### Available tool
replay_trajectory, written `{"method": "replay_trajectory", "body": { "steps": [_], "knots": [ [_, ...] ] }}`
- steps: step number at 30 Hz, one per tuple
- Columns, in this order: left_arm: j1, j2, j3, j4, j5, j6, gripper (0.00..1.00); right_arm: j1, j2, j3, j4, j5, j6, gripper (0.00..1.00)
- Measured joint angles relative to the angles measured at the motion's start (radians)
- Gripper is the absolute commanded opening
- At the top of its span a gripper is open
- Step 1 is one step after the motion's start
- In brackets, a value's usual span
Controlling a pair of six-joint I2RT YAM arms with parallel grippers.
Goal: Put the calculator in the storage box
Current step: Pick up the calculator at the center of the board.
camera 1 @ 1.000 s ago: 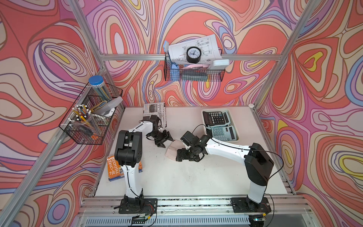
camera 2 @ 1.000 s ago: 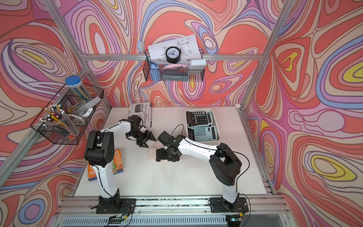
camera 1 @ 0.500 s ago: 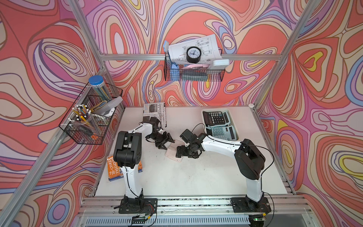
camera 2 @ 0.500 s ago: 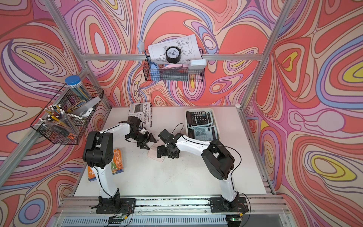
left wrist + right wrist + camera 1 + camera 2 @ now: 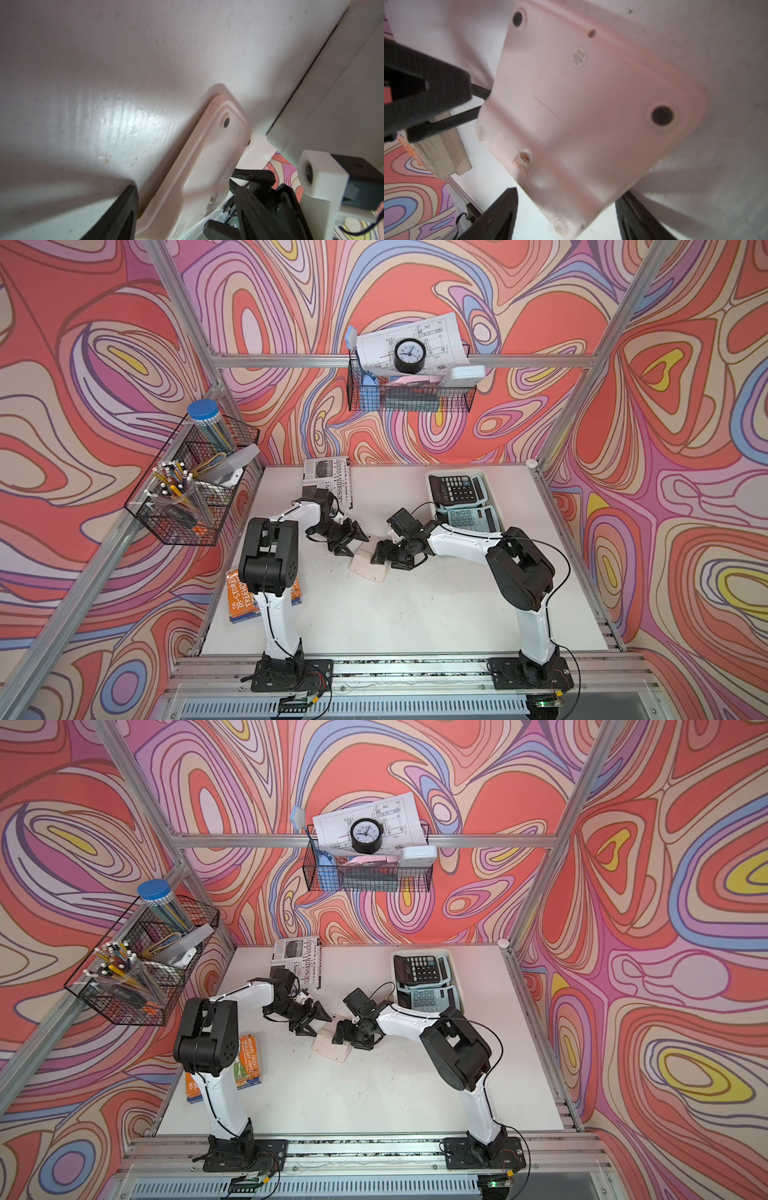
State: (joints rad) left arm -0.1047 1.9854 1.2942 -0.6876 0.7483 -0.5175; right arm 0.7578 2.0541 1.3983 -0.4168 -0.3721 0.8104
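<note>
A pale pink calculator (image 5: 371,568) (image 5: 332,1048) lies face down mid-table, its underside with black feet filling the right wrist view (image 5: 591,104). My left gripper (image 5: 353,545) (image 5: 316,1023) (image 5: 185,193) stands open at its far-left short edge. My right gripper (image 5: 380,558) (image 5: 343,1036) (image 5: 566,218) stands open around the opposite corner, with gaps on both sides. The cream storage box (image 5: 455,472) (image 5: 419,952) sits at the back right, holding a black calculator (image 5: 453,489) and a grey calculator (image 5: 471,518).
A folded newspaper (image 5: 328,481) lies at the back behind my left arm. An orange book (image 5: 245,593) rests by the left arm's base. Black wire baskets hang on the left wall (image 5: 195,485) and the back wall (image 5: 409,393).
My right gripper has slid left onto the calculator's corner and its jaws have narrowed. The left gripper has stayed open and shifted slightly right.
</note>
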Motion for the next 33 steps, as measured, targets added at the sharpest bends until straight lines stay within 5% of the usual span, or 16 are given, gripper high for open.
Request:
{"method": "replay_trajectory", "body": {
  "steps": [14, 24, 33],
  "knots": [
    [0.007, -0.007, -0.060, 0.040, 0.116, -0.014, 0.70, -0.042, 0.007, -0.003, 0.165, -0.026, 0.173, 0.58],
    [0.027, -0.009, -0.074, 0.052, 0.150, -0.034, 0.71, -0.024, 0.007, 0.032, 0.197, -0.064, 0.204, 0.24],
    [0.055, -0.109, -0.055, -0.017, -0.020, -0.026, 0.84, -0.031, 0.004, 0.144, 0.062, -0.073, 0.167, 0.15]
  ]
}}
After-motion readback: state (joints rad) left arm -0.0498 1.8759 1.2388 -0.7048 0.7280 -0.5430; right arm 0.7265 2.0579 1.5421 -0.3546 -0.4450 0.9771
